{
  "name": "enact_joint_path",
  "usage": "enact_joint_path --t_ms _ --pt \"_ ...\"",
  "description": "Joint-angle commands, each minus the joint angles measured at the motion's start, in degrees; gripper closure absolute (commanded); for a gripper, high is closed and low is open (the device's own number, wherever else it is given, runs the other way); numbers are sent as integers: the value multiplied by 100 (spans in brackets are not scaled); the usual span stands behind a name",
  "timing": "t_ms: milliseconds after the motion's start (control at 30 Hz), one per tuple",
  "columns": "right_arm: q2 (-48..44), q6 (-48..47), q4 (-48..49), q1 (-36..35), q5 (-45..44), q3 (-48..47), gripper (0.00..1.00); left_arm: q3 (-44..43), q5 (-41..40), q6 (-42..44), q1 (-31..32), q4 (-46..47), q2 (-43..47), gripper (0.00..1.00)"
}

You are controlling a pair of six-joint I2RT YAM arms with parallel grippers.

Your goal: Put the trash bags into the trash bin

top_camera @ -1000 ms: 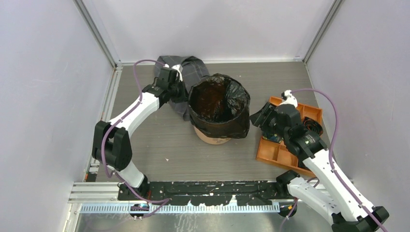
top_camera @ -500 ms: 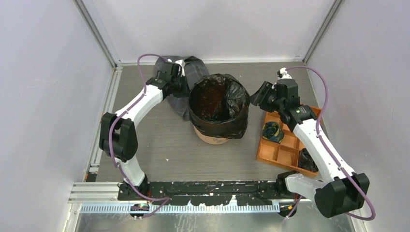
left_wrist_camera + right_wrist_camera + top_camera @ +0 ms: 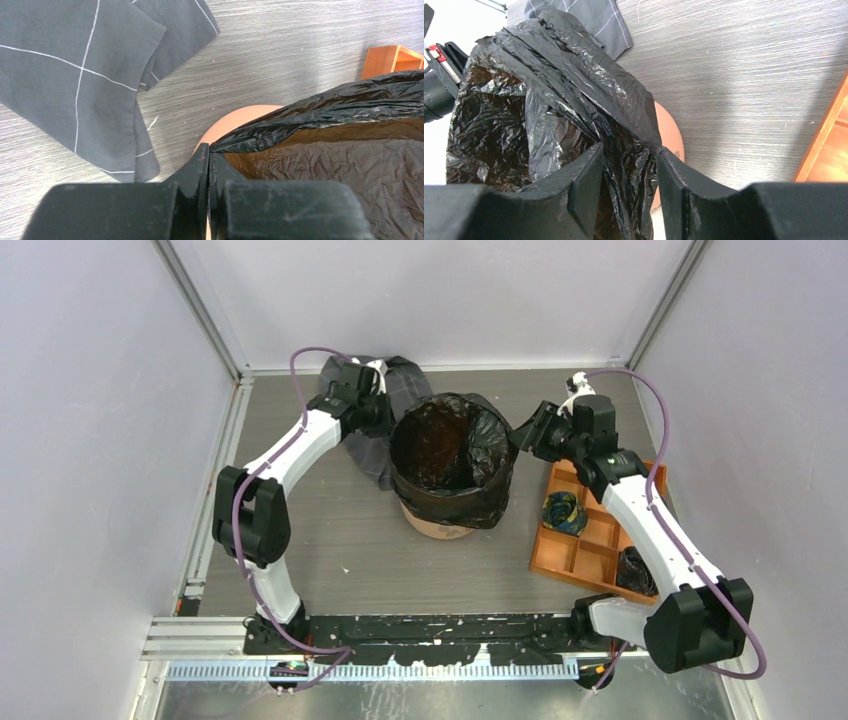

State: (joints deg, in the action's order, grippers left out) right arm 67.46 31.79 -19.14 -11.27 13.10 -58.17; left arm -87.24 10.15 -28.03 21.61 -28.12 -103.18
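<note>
A glossy black trash bag [image 3: 455,455] lines the round orange bin [image 3: 440,523] in the middle of the table, its film folded over the rim. My left gripper [image 3: 384,422] is shut on the bag's edge at the bin's left rim; the left wrist view shows its jaws [image 3: 208,157] pinching the film [image 3: 325,135] beside the orange rim [image 3: 235,120]. My right gripper [image 3: 520,438] is open at the right rim. In the right wrist view its gripper [image 3: 629,165] straddles the bag's edge [image 3: 574,95] without pinching it, with the bin's side [image 3: 669,135] just beyond.
A grey checked cloth [image 3: 385,380] lies behind and left of the bin, under my left arm. A flat orange tray [image 3: 575,555] with square compartments sits at the right, holding small dark bundles [image 3: 563,512]. Walls close in the table on three sides.
My right arm has moved farther back along the bin's right rim, its open fingers now around the bag's edge. My left gripper stays on the left rim.
</note>
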Motion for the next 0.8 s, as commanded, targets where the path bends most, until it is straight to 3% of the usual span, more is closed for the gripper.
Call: enact_joint_path --t_ms 0,100,367,767 --pt "111 27 427 44 185 -38 54 -240 127 78 -34 26 -69 99" --pt "240 88 472 54 84 -23 60 -249 123 100 -34 36 -88 100" --pt "811 116 0 58 -754 -369 86 -224 168 147 -33 64 -140 100" --pt "998 281 195 56 -537 14 98 -10 51 63 -34 131 -80 100"
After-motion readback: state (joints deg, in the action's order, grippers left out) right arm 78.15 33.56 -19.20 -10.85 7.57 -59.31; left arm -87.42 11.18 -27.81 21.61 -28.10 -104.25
